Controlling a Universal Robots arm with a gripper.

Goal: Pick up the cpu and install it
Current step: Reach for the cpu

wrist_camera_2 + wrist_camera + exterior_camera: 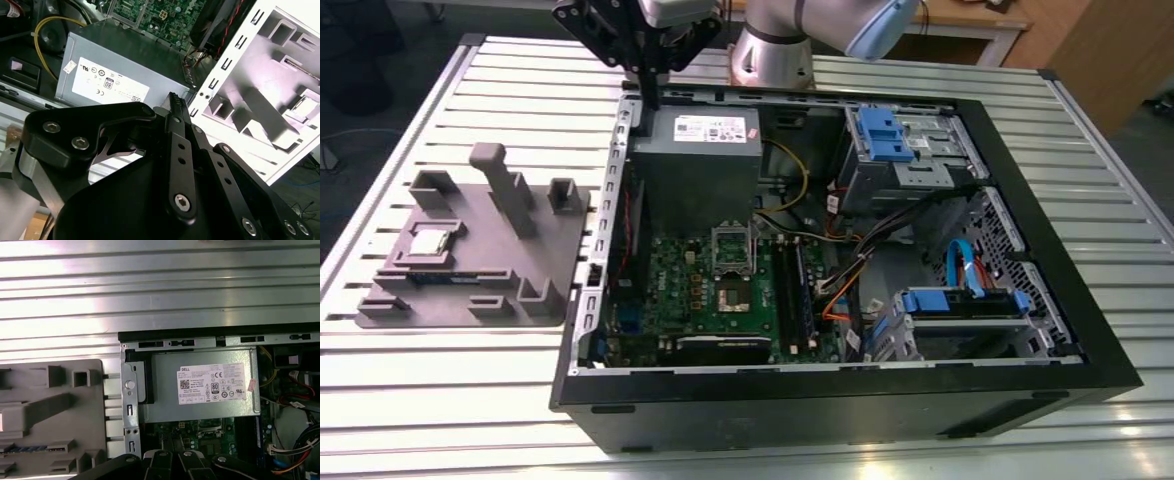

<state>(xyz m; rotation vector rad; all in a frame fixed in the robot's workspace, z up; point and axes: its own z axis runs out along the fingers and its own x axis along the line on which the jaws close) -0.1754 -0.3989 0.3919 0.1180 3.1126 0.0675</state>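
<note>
The cpu (431,241), a small silver square, lies in a recess of the grey moulded tray (534,275) on the exterior view's left, outside the computer case. My gripper (644,98) hangs shut and empty above the case's far left corner, over the edge of the grey power supply box (698,160). It is well away from the cpu. In the second wrist view the gripper (173,98) has its fingertips pressed together with the power supply (107,65) beneath. The motherboard socket (732,292) sits uncovered in the middle of the green board.
The open black case (1067,250) lies on a slatted metal table (440,400). Inside are blue drive brackets (881,130), orange and black cables (847,285) and memory slots (790,290). The tray has upright posts (500,185). The arm's base (767,55) stands behind the case.
</note>
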